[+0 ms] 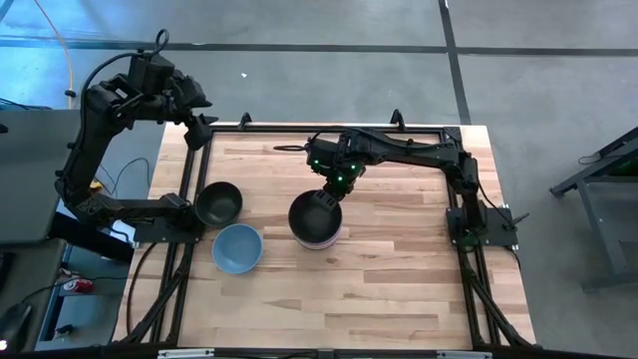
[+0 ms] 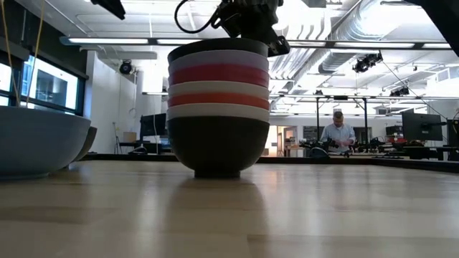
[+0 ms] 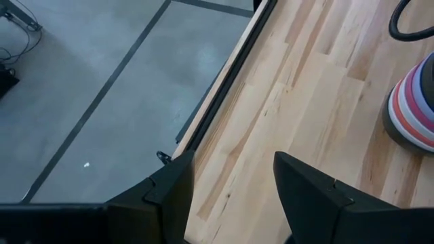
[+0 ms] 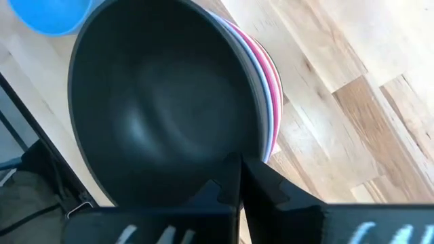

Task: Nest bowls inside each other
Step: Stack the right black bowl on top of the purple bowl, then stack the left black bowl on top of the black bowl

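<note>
While the right gripper (image 1: 335,185) pinches the rim of the top black bowl (image 1: 315,213) on the mid-table stack (image 2: 217,107), jaws fully closed, left gripper (image 1: 202,128) waits open over table's (image 1: 399,289) back-left corner. Blue bowl (image 1: 237,248) & another black bowl (image 1: 218,202) sit apart, left of stack.

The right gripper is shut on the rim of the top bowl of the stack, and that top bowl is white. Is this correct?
Not quite: the top bowl of the stack is black, as the right wrist view shows. The right gripper is indeed shut on its rim.
</note>
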`<state>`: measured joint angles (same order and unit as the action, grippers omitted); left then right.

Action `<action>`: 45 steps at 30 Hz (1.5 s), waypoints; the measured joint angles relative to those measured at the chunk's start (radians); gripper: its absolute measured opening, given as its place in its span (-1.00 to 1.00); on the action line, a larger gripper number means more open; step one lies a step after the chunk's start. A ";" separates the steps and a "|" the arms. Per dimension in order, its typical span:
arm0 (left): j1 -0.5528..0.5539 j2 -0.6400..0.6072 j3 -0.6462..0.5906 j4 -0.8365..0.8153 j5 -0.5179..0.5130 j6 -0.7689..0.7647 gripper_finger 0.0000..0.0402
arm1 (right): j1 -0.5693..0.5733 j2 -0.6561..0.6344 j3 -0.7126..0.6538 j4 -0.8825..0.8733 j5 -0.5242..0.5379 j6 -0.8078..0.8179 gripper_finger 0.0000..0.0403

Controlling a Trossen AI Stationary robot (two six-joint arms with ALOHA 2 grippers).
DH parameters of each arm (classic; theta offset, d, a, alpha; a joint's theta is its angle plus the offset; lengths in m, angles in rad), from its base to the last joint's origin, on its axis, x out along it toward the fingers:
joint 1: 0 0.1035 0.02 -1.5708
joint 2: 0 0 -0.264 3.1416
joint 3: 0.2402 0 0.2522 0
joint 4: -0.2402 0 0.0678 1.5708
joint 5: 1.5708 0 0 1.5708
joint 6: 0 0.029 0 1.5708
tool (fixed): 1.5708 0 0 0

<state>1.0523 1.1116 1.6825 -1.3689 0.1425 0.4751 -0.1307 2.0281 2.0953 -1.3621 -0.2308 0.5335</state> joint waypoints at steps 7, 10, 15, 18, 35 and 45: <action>0.000 -0.026 0.000 0.000 0.000 0.000 -0.06 | 0.000 0.009 0.000 -0.003 0.004 0.002 -1.00; 0.000 -0.037 0.000 0.002 0.000 0.000 -0.06 | 0.000 0.013 0.000 -0.003 0.006 0.002 -1.00; -0.020 -0.048 0.000 0.004 0.000 0.007 -0.06 | 0.000 0.016 0.000 0.001 0.002 0.008 -1.00; -0.046 -0.057 0.000 0.004 0.000 0.011 -0.06 | 0.004 0.005 0.000 0.019 -0.024 -0.023 -0.95; -0.275 0.007 -0.097 -0.188 -0.059 -0.163 -0.06 | 0.073 -0.341 0.000 0.239 0.014 -0.681 -0.54; -0.279 0.084 -0.519 -0.150 -0.285 -0.179 -0.06 | 0.109 -0.388 0.000 0.216 0.012 -0.919 -0.54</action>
<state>0.7730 1.1960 1.1639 -1.5193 -0.1421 0.2957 -0.0212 1.6402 2.0956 -1.1461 -0.2188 -0.3853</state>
